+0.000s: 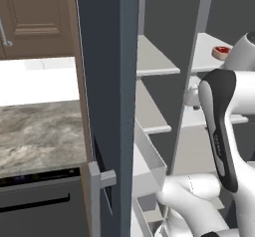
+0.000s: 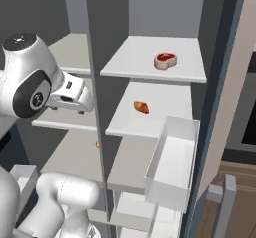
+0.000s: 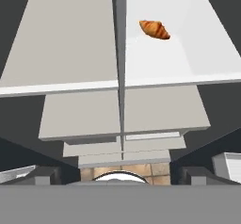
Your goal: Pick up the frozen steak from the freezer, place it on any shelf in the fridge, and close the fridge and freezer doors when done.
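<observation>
No readable text anywhere in these views.

A faint marking runs down the dark band of the arm (image 1: 219, 144) in the left base view, too small and blurred to make out; the steak (image 2: 165, 60), the shelves and the slate-blue door (image 1: 102, 81) carry no lettering, labels, brands or numbers.

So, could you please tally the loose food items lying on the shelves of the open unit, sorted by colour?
Dark red with a pale tan rim: 1, the small oval frozen steak on the upper pale grey shelf.
Orange-brown: 1, the small croissant-shaped pastry on the shelf below.
Tan: 1, the small item partly hidden behind the divider on a lower left shelf.
Total: 3.
</observation>
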Tool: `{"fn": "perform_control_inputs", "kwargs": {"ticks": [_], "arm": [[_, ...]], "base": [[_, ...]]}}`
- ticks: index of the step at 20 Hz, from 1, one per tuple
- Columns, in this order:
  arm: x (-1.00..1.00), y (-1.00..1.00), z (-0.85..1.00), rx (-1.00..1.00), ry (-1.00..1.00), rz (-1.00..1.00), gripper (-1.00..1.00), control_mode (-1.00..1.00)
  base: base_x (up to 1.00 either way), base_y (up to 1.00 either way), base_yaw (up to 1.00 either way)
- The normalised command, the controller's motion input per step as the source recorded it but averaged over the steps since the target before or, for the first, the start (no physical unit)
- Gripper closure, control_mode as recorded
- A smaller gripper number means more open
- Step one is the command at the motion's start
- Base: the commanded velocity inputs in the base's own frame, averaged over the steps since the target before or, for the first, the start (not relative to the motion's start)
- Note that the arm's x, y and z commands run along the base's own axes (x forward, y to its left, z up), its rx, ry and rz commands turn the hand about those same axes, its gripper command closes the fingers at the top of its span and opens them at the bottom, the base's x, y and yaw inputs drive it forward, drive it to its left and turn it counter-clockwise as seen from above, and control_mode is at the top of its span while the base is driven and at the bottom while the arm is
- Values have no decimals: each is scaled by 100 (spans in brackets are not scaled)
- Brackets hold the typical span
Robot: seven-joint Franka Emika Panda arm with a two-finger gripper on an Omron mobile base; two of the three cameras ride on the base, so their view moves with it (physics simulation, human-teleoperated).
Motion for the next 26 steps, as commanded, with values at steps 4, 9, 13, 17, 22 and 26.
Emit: {"fn": "perform_control_inputs", "kwargs": {"ticks": [4,9,13,17,22,26], "arm": [[0,0,0,0,0,0,-100,100],[0,0,0,0,0,0,-100,100],[0,0,0,0,0,0,-100,100],[0,0,0,0,0,0,-100,100],[0,0,0,0,0,0,-100,100],[0,0,0,0,0,0,-100,100]], "base": [[-1,-45,2],[-12,-43,3],[-48,-2,0],[-62,0,0],[-62,9,0],[-51,11,0]]}}
